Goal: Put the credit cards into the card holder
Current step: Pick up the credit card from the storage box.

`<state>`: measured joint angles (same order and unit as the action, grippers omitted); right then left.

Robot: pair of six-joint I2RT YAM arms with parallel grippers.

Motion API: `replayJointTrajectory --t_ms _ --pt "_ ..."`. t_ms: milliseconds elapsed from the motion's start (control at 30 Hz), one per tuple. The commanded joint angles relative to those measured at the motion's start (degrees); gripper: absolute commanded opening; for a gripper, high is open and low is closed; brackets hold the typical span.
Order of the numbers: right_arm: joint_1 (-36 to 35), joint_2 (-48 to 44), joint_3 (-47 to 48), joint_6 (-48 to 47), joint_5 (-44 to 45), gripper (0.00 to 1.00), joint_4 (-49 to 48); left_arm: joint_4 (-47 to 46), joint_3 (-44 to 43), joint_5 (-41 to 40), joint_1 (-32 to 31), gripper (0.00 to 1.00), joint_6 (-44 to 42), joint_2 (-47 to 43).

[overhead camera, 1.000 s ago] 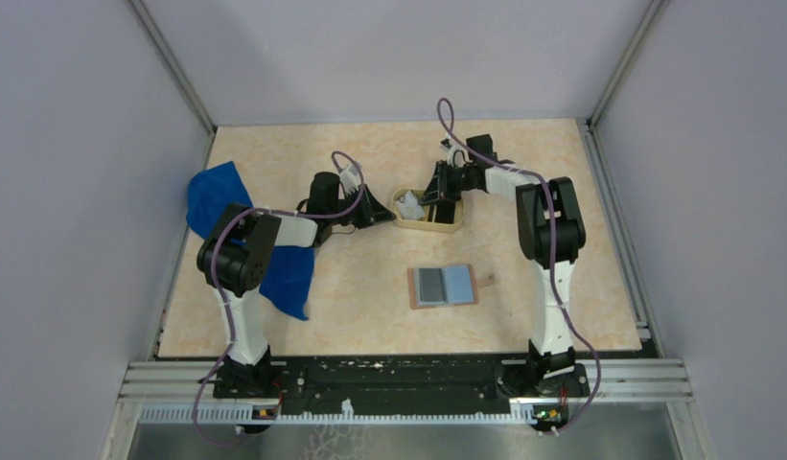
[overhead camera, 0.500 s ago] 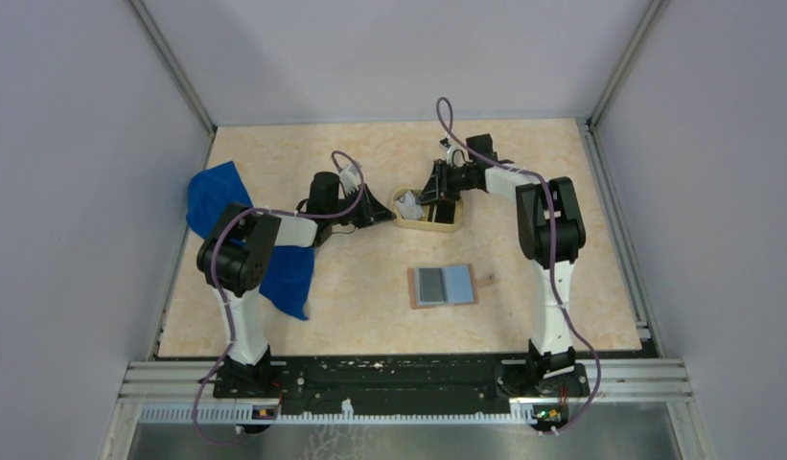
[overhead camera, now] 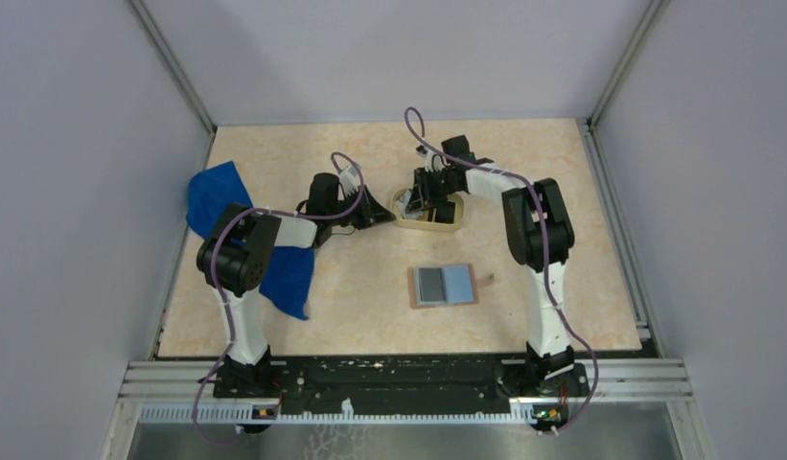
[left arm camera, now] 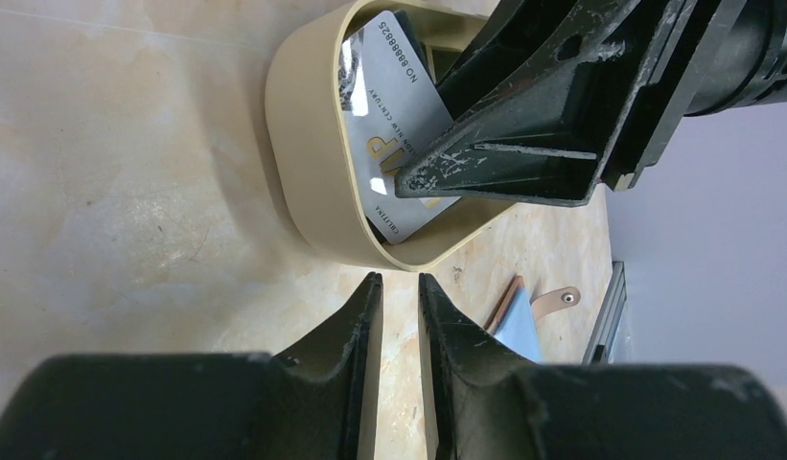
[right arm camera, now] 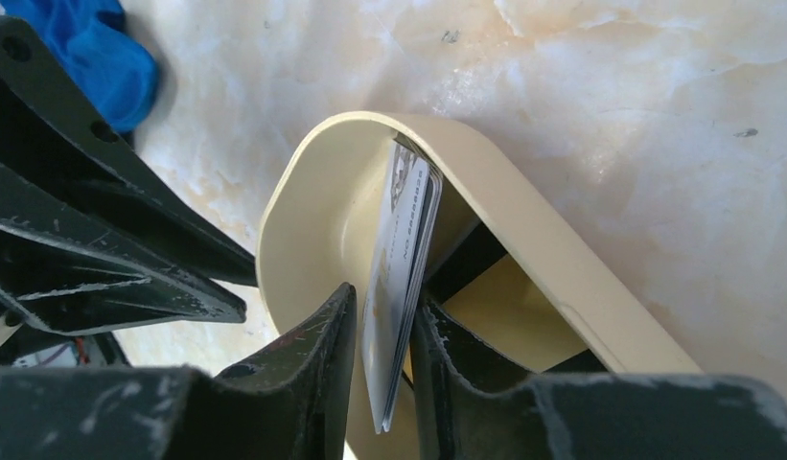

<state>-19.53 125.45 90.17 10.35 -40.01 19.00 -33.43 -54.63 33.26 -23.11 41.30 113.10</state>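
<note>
The white credit card [left arm camera: 394, 105] stands on edge inside the oval tan tray [overhead camera: 429, 227], leaning on its left wall, with a dark card edge [right arm camera: 430, 225] right behind it. My right gripper [right arm camera: 381, 302] reaches into the tray, its jaws closed around both cards [right arm camera: 401, 249], with a thin gap on the left side. My left gripper [left arm camera: 399, 278] sits just outside the tray's left wall [left arm camera: 303, 144], empty, its jaws a narrow slit apart. The card holder [overhead camera: 444, 286] lies open on the table, grey-blue face up, and shows in the left wrist view [left arm camera: 519, 326].
A blue cloth [overhead camera: 212, 196] lies under the left arm at the table's left side. The left gripper's fingers [right arm camera: 102, 249] are close beside the tray in the right wrist view. The frame posts and walls enclose the table.
My right arm has shifted slightly left over the tray, and its gripper is now around the cards at the tray's left wall. The left arm and card holder have not moved.
</note>
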Motion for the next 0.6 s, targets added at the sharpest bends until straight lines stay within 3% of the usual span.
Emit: replayJointTrajectory --t_ms 0,100,567 --pt "0.4 -2.7 2.7 -3.8 5.0 0.22 1.5 -2.5 0.6 1.1 0.1 0.26 -0.4 -2.5" --pt "1.1 -3.8 2.6 -4.0 5.0 0.16 1.5 -2.8 0.8 1.3 0.1 0.26 -0.3 -2.6" --pt "5.6 -4.1 1.4 0.1 -6.5 0.15 -1.4 -3.2 1.0 1.5 0.2 0.26 -0.2 -2.6"
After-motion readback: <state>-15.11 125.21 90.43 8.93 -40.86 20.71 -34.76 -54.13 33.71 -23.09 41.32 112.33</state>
